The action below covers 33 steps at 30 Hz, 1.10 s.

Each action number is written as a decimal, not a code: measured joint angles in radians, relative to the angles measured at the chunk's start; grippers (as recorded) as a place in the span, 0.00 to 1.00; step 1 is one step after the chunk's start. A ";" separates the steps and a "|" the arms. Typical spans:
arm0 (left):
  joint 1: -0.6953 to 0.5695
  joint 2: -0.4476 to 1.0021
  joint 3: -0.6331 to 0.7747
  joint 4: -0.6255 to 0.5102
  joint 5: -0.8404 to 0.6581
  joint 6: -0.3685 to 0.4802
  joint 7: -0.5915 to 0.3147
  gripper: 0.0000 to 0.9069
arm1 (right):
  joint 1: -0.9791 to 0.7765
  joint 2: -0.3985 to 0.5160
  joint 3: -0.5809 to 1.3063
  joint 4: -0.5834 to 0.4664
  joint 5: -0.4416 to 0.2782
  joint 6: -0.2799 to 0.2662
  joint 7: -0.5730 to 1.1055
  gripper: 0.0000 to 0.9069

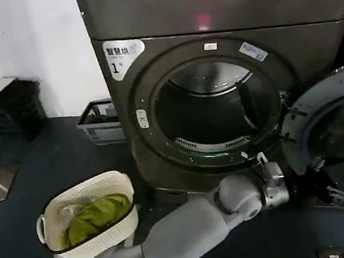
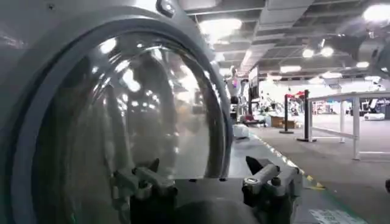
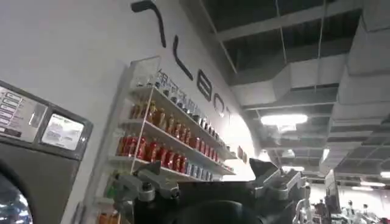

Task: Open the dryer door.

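The dryer door stands swung wide open to the right of the round drum opening, with its dark inner side toward me. My left arm reaches from the lower left to the door's near edge, and the left gripper sits just below the opening's lower right rim. In the left wrist view the domed tinted glass and its shiny rim loom close; the left gripper is open, holding nothing. The right gripper is open and empty, aimed up at a wall and ceiling.
A cream laundry basket with green cloth stands on the floor at the front left. A grey crate and a black bin sit by the white wall. A bottle shelf and a machine's control panel are near the right arm.
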 joint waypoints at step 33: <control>0.028 0.127 0.000 -0.104 0.009 -0.089 -0.030 1.00 | -0.004 -0.018 0.019 0.007 -0.010 0.013 -0.021 1.00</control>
